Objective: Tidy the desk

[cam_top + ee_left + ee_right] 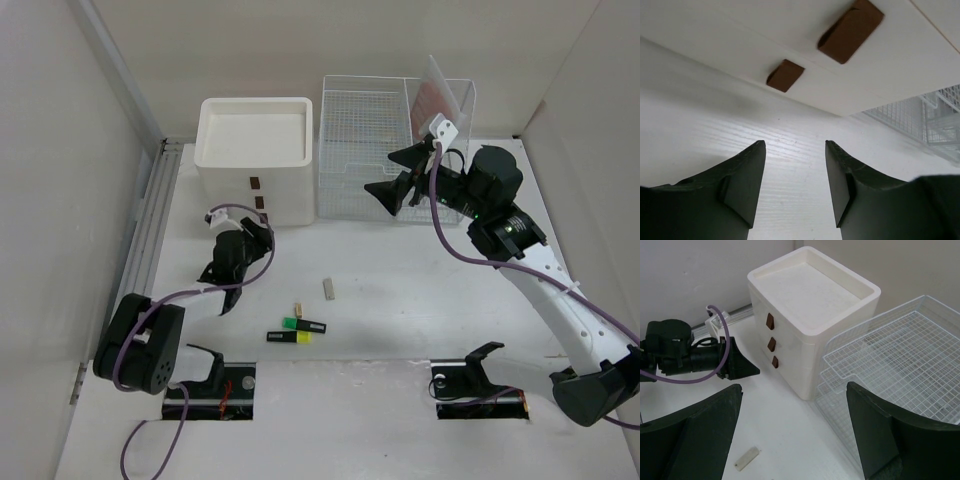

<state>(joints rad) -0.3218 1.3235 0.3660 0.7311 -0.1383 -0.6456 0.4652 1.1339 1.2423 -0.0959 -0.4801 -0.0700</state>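
On the white desk (420, 310) lie two green and yellow highlighters (298, 330), a small tan piece (297, 309) and a pale flat stick (327, 288), which the right wrist view also shows, the stick (747, 458) lying below my fingers. My left gripper (260, 232) is low over the desk, just in front of the white drawer box (255, 150). It stands open (795, 150) with nothing between its fingers, facing the brown drawer handles (785, 75). My right gripper (395, 182) hangs wide open (794, 387) and empty above the front of the wire trays (368, 150).
The drawer box (812, 300) and stacked wire trays (900, 360) stand side by side at the back. A clear plastic holder (445, 95) is inside the trays at the right. White walls close in the desk on both sides.
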